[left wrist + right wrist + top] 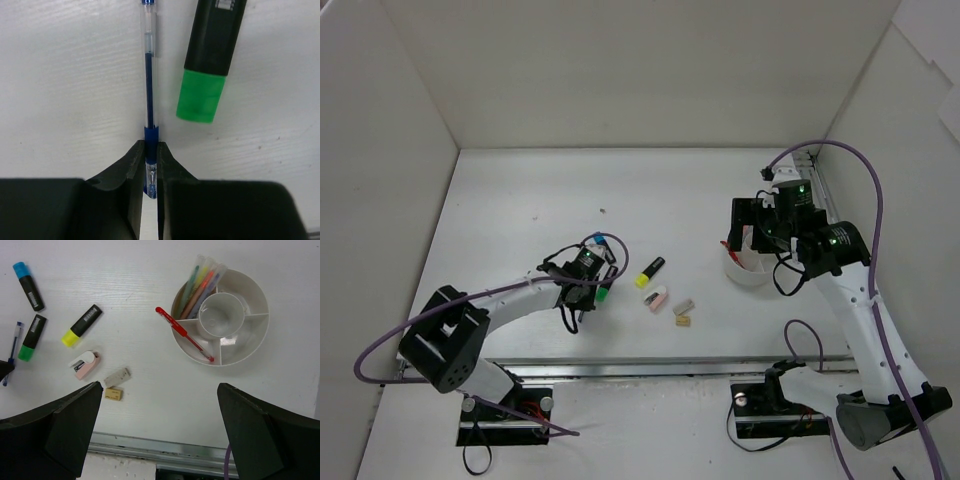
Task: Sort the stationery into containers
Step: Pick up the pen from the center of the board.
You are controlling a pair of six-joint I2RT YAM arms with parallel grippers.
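left hand (151,167) clamped on blue pen (149,75) | right hand (160,407) wide over tub (247,342)

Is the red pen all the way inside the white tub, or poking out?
Poking out. The red pen lies across the rim of the white tub, one end in a compartment, the other hanging outside.

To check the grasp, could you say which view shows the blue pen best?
Left wrist: the blue pen is close-up, pinched by the left gripper. Right wrist shows it tiny at the edge; top external hardly.
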